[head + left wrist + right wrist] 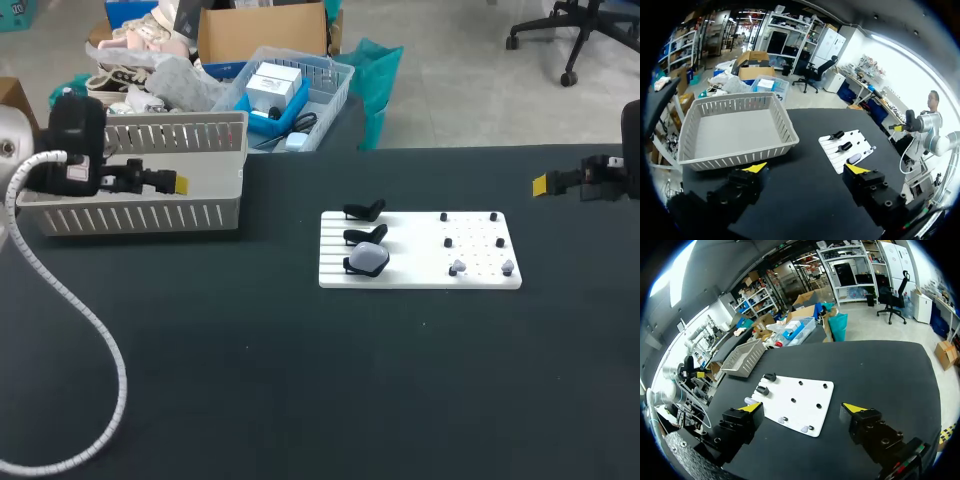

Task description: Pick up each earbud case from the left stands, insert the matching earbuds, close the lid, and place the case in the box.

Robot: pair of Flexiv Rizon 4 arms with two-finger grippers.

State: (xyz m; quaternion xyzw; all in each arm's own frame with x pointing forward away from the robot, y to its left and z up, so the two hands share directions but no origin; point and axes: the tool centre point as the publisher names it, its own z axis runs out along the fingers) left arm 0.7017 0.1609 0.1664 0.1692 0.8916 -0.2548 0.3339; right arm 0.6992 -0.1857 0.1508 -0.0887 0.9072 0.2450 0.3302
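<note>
1. Head view: found earbud case (pixel 366 260) on white board's (pixel 480 275) left stands (pixel 364 235), centre frame.
2. Saw left gripper (pixel 180 184) upper left, right gripper (pixel 540 184) upper right; judged them about equally far from it.
3. Noted both sets of fingers spread wide, holding nothing.

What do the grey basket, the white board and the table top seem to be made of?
Basket: likely moulded plastic, matte light grey, with even slotted walls. White board: smooth rigid plastic or painted sheet, grooved at one end; I cannot tell which. Table top: dark matte mat or cloth, without shine.
</note>
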